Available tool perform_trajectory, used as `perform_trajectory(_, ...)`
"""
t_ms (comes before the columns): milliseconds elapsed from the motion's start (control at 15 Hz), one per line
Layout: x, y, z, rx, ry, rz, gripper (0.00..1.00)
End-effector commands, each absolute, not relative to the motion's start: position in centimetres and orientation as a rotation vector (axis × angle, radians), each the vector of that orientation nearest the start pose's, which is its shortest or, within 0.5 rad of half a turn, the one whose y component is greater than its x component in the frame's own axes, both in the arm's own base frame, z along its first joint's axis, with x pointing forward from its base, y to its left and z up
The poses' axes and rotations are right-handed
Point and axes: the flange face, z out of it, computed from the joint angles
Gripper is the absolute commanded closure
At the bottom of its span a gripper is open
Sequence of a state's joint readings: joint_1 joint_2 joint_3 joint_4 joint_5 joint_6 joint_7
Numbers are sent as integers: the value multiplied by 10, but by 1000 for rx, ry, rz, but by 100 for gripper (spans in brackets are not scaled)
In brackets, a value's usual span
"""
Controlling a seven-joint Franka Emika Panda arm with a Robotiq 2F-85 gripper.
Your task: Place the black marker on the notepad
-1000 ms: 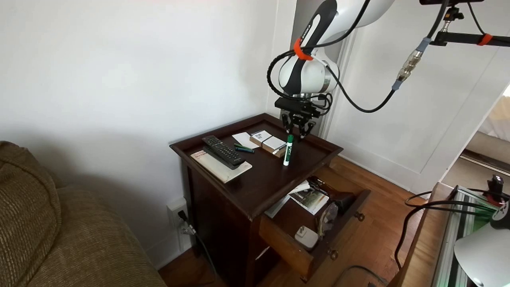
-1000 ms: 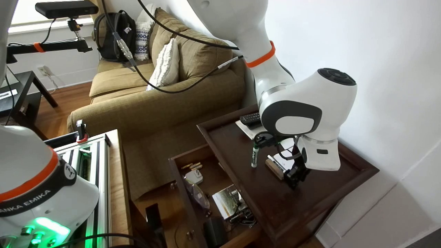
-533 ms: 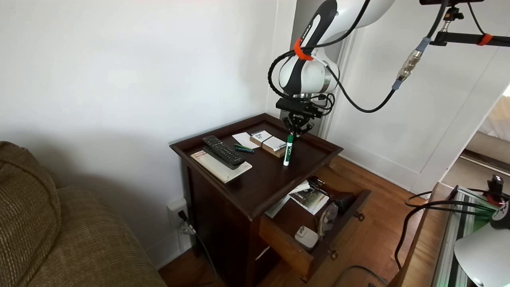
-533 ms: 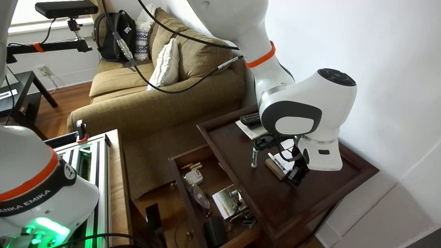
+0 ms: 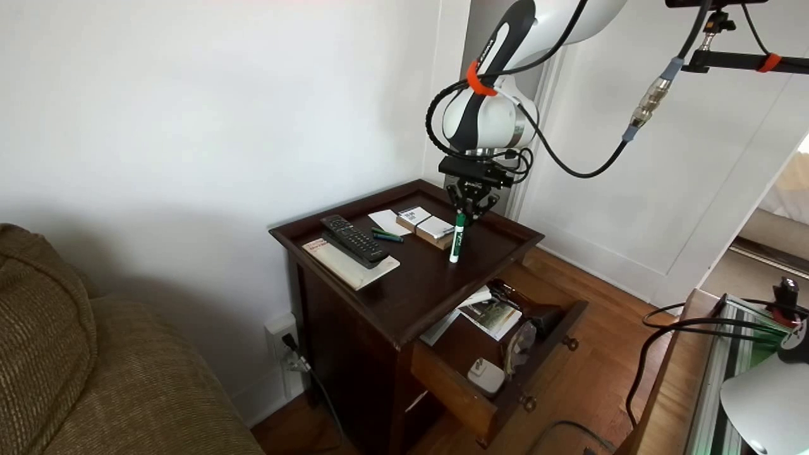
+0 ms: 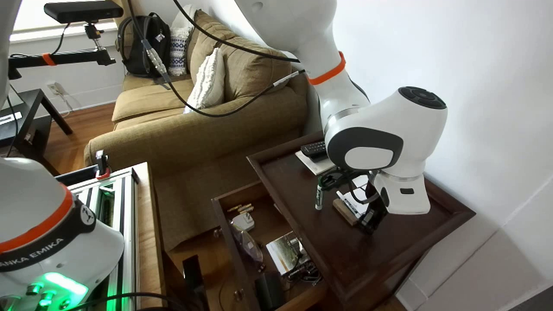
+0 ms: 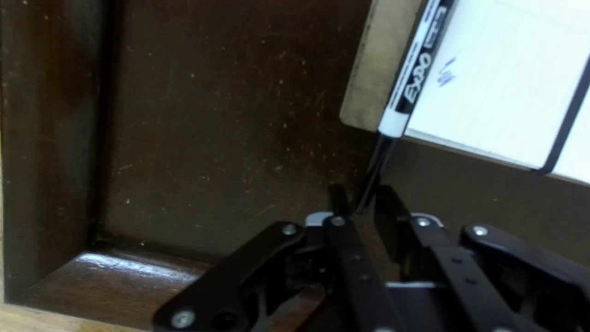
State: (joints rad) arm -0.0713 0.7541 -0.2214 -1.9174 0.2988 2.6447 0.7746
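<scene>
Black marker (image 7: 412, 85) lying along edge of notepad (image 7: 507, 83), cap (image 7: 380, 152) jutting past corner, hand (image 7: 362, 199) straddling cap, fingers (image 7: 342, 235) standing close on both sides, cannot tell whether clamping, green marker (image 5: 456, 242) standing upright on tabletop (image 5: 422, 284)

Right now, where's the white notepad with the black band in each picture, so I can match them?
In an exterior view: the notepad is near center, just left of the upright green marker.
In an exterior view: the notepad, below and right of center, partly blocked.
Wrist view: the notepad, upper right, cut off by the edges.
Shared landmark: dark tabletop's raised rim.
</scene>
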Motion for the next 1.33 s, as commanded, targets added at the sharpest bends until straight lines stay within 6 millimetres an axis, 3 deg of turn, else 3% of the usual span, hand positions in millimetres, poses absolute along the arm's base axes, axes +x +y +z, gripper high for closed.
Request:
perform_trajectory(0, 581, -184, 99, -2547, 1827, 17, 45)
perform_trajectory(267, 582, -184, 97, -2550, 1813, 27, 16)
perform_trajectory(333, 583, -184, 96, -2552, 1807, 25, 29)
perform_trajectory(400, 584, -185, 95, -2553, 1800, 27, 52)
perform_trajectory(533, 585, -186, 92, -2551, 1791, 31, 59)
perform_trajectory(867, 587, -187, 90, -2544, 1778, 35, 98)
perform_trajectory(1267, 588, -184, 89, -2535, 1777, 44, 97)
